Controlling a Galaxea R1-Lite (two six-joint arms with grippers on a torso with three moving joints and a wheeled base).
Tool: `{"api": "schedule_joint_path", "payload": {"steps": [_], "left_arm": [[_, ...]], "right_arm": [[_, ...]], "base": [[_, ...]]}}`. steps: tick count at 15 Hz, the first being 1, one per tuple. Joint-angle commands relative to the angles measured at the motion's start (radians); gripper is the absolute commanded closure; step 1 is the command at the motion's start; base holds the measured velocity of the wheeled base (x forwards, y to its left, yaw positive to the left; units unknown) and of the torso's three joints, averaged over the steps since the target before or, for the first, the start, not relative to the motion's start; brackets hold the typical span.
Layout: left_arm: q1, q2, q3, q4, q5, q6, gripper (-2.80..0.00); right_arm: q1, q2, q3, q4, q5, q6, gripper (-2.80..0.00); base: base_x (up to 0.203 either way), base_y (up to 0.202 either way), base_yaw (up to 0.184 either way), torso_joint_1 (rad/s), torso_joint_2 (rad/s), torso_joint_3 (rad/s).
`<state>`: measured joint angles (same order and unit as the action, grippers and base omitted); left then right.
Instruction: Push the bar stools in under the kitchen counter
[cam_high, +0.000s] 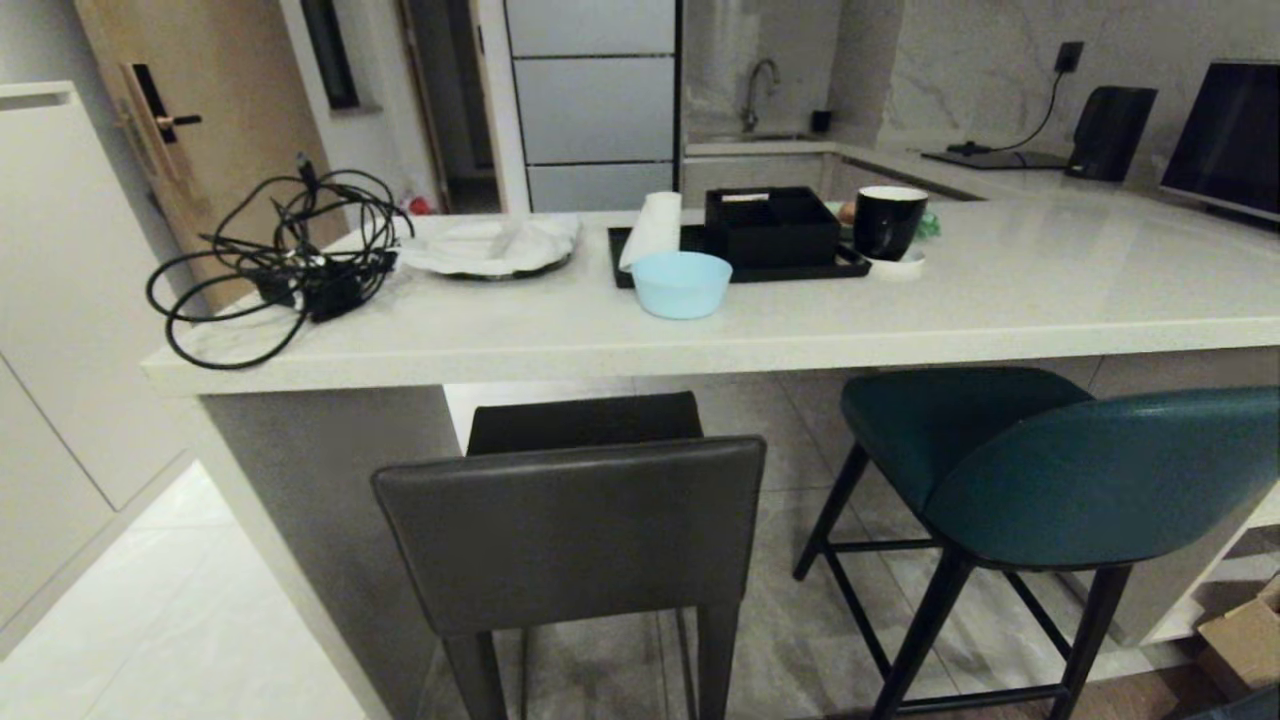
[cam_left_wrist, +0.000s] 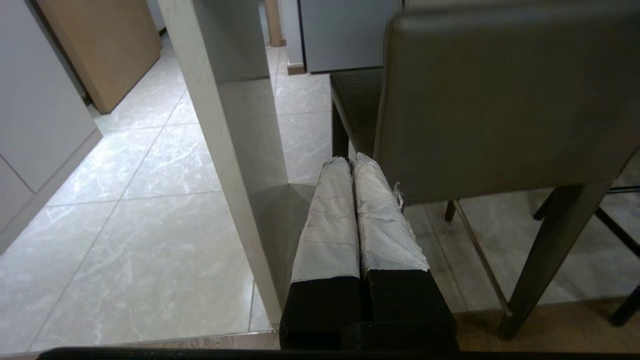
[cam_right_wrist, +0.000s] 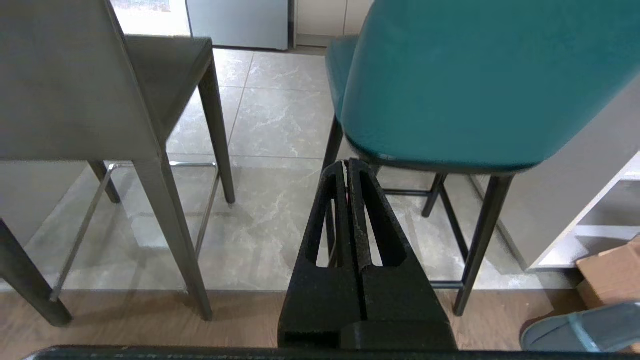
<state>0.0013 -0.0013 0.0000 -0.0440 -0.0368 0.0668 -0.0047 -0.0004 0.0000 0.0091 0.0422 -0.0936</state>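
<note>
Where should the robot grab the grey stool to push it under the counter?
Probably the top edge of the grey stool's flat, square backrest, coming from the robot's side. That back faces the robot, stands upright and is thin enough to pinch, while the seat already points toward the kitchen counter. The left gripper, shut now, is nearest.

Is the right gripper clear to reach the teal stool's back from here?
Probably yes. The right gripper, shut, points at the lower edge of the teal stool back, with nothing between them. The grey stool stands off to the side.
</note>
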Motion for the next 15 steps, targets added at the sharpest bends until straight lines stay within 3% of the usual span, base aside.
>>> {"api": "schedule_joint_path", "payload": {"steps": [1, 10, 15], "left_arm": [[0.0, 0.003, 0.018, 0.0, 0.0, 0.001, 0.0], [0.0, 0.001, 0.018, -0.002, -0.002, 0.007, 0.0], [0.0, 0.001, 0.018, -0.002, -0.002, 0.007, 0.0]], "right_arm": [[0.0, 0.0, 0.0, -0.001, 0.001, 0.002, 0.0], [0.0, 0.0, 0.0, -0.001, 0.001, 0.016, 0.0], [0.0, 0.0, 0.0, -0.001, 0.001, 0.017, 0.0]], "base": [[0.0, 0.0, 0.0, 0.205, -0.48, -0.286], [0.0, 0.0, 0.0, 0.21, -0.48, -0.271], [0.0, 0.0, 0.0, 0.04, -0.08, -0.045]]}}
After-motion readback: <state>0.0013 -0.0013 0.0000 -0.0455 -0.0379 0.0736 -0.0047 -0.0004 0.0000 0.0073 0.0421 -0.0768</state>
